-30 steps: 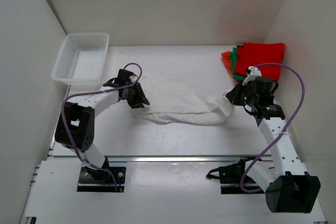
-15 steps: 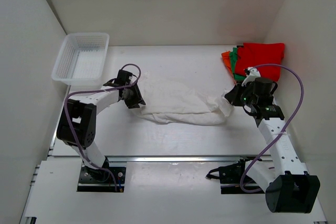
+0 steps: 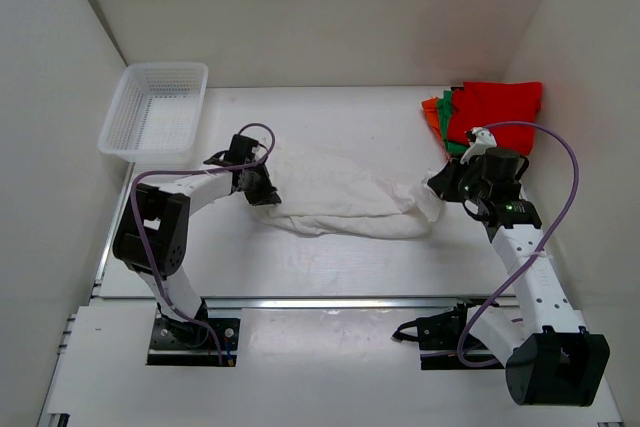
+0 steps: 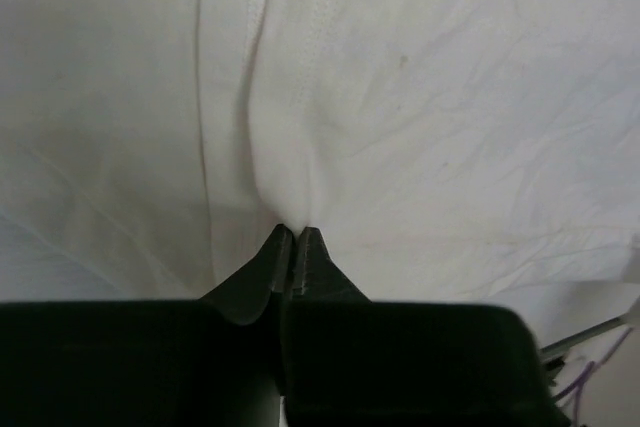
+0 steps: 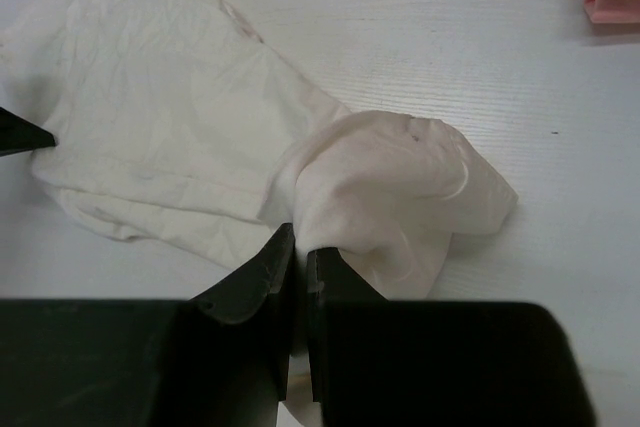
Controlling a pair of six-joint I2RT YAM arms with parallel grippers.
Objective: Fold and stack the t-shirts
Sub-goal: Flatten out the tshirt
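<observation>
White t-shirt (image 3: 340, 197): laid crumpled on the table (image 3: 340, 267) and stretched between the two grippers, one end at each pair of tips.
Cloth at the left tool: a stitched hem and several creases are seen running straight out from the fingertips, with the fabric spread wide ahead of them.
Cloth at the right tool: a bunched, rounded corner is gathered just ahead of the fingertips, and the flatter body of the shirt is spread further ahead and to the tool's left.
Left gripper (image 3: 262, 190): jaws are pressed together on a pinched ridge of the white t-shirt, low over the table.
Right gripper (image 3: 440, 187): jaws are closed on the bunched corner of the white t-shirt.
Red t-shirt (image 3: 505, 102): folded and set beyond the right gripper, well apart from the left one.
Green t-shirt (image 3: 452, 112): tucked under the red one, only an edge shown.
Orange t-shirt (image 3: 432, 112): lowest of the pile, its edge nearest the right gripper.
Basket (image 3: 150, 152): white mesh, placed beyond the left gripper and to its left, near but apart.
</observation>
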